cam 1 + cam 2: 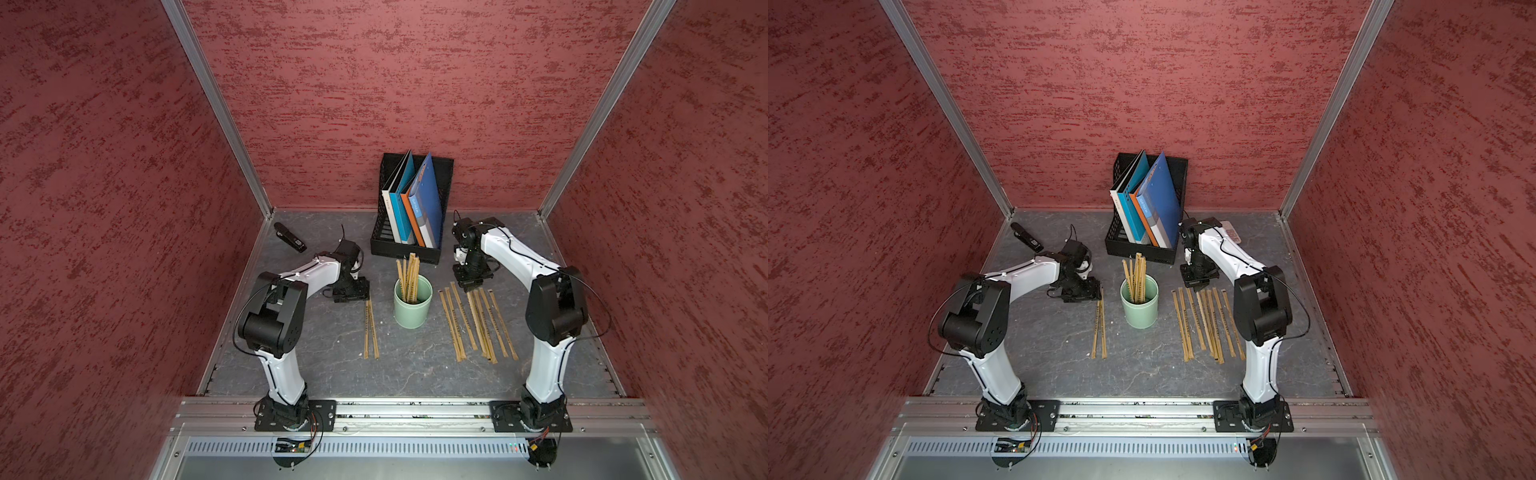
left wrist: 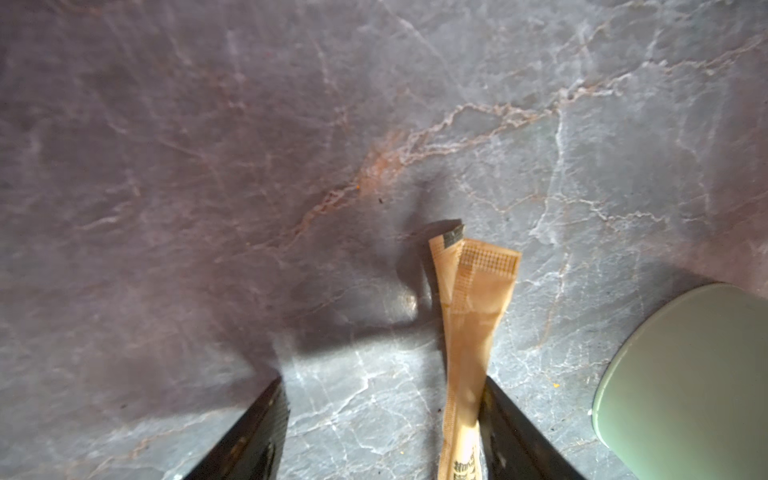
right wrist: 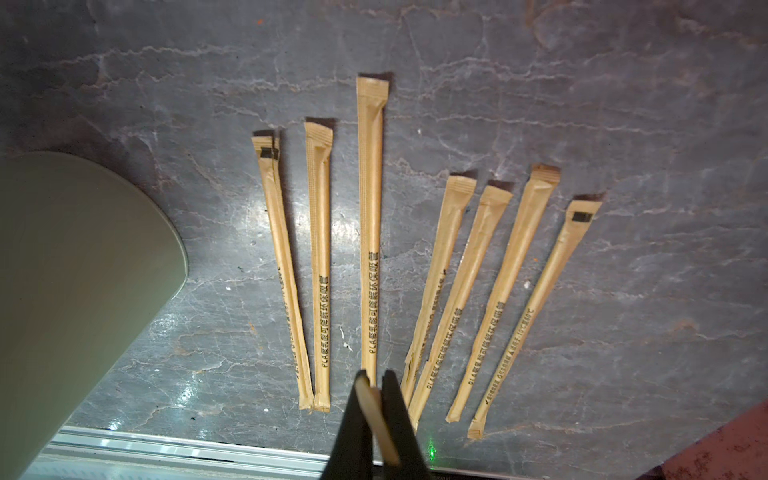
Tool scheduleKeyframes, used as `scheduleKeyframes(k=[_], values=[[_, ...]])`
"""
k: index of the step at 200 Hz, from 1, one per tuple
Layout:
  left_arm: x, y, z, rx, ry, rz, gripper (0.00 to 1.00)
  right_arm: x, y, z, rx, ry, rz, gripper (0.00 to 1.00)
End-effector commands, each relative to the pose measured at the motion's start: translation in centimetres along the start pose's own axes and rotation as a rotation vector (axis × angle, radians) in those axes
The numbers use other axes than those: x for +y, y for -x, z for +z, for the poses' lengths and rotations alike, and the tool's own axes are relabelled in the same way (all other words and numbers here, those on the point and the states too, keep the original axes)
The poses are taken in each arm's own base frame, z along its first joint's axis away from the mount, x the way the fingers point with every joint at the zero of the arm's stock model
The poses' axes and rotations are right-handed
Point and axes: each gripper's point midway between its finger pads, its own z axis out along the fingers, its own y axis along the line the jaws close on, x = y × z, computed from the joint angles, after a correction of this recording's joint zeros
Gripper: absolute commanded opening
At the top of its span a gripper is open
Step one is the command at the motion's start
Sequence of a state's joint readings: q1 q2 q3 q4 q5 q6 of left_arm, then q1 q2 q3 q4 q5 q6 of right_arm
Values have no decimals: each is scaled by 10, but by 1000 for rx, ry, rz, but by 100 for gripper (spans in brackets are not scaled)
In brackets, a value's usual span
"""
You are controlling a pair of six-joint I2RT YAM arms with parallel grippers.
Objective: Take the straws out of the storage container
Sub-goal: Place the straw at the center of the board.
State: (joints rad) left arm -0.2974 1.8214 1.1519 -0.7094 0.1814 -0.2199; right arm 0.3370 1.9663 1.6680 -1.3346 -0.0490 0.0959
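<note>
Left fingers [image 2: 249, 436] stand spread in the left wrist view, low over the grey veined tabletop [image 2: 208, 166]. 2 straws [image 2: 473, 324] lie overlapped between them, just beside 1 finger and not pinched. The cup [image 2: 685, 382] wall shows near the straws.

Right wrist view: the right fingers [image 3: 357, 419] are pressed together on the near end of 1 straw [image 3: 370, 228]. This straw runs out over the tabletop inside a row [image 3: 503, 291] of at least 6 more, all flat and fanned, most with dark print facing up. The row lies near the cup, not touching it.

Both top views: the cup [image 1: 412, 311] [image 1: 1139, 309] stands upright at mid-tabletop, between the 2 arms. A bundle [image 1: 409, 272] [image 1: 1137, 270] of straws stands in it, leaning, with tops well above the rim; the count cannot be told. The 2 straws lie flat on the cup's left side, far ends under the left fingers. The row lies flat on the cup's right side, far ends by the right fingers. Behind the cup, near the back wall, a black mesh file holder [image 1: 386, 249] carries tilted folders [image 1: 419, 203]. A black stapler [image 1: 289, 237] lies at the far left corner.
</note>
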Motion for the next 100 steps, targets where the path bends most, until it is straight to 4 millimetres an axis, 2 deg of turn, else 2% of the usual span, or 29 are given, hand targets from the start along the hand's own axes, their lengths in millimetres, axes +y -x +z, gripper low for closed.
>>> scheduleKeyframes(k=[1, 40, 100], values=[[3, -3, 7, 20, 9, 8, 72, 0, 5, 11, 0, 19, 4, 0], [3, -3, 8, 23, 10, 6, 72, -7, 4, 25, 27, 4, 22, 7], [3, -4, 8, 28, 10, 9, 71, -11, 5, 28, 28, 1, 35, 17]])
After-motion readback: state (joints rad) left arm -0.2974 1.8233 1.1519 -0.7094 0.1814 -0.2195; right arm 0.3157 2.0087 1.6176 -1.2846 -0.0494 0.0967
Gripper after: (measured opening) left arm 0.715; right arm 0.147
